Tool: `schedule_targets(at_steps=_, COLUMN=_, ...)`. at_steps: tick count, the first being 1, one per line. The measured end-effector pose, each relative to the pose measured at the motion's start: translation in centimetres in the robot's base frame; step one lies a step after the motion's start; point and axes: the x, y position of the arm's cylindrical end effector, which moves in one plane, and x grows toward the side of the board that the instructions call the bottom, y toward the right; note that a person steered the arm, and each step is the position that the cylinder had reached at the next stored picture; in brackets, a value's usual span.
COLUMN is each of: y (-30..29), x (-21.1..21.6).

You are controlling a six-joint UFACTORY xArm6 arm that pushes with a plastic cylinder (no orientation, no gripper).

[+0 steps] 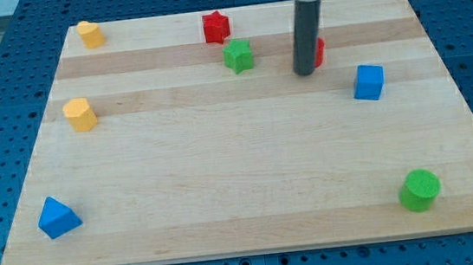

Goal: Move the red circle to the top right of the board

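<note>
The red circle (pixel 320 51) is mostly hidden behind my rod; only a red sliver shows at the rod's right side, in the upper right part of the wooden board (pixel 223 177). My tip (pixel 304 72) rests on the board just at the lower left of the red circle, touching or nearly touching it. The board's top right corner lies up and to the right of both.
A red star (pixel 216 26) and a green star (pixel 238 56) lie left of the tip. A blue cube (pixel 369 82) sits to its lower right. A green cylinder (pixel 420 190), a blue triangle (pixel 58 217) and two yellow blocks (pixel 81 114) (pixel 90 33) lie farther off.
</note>
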Motion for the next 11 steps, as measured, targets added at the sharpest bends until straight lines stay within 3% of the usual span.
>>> schedule_targets(at_steps=1, y=4.3, x=-3.8)
schedule_targets(at_steps=2, y=5.5, x=-3.7)
schedule_targets(at_steps=3, y=2.2, x=-1.3)
schedule_targets(at_steps=4, y=-0.7, x=-2.2)
schedule_targets(at_steps=7, y=6.0, x=-7.5)
schedule_targets(at_steps=11, y=7.4, x=-9.0)
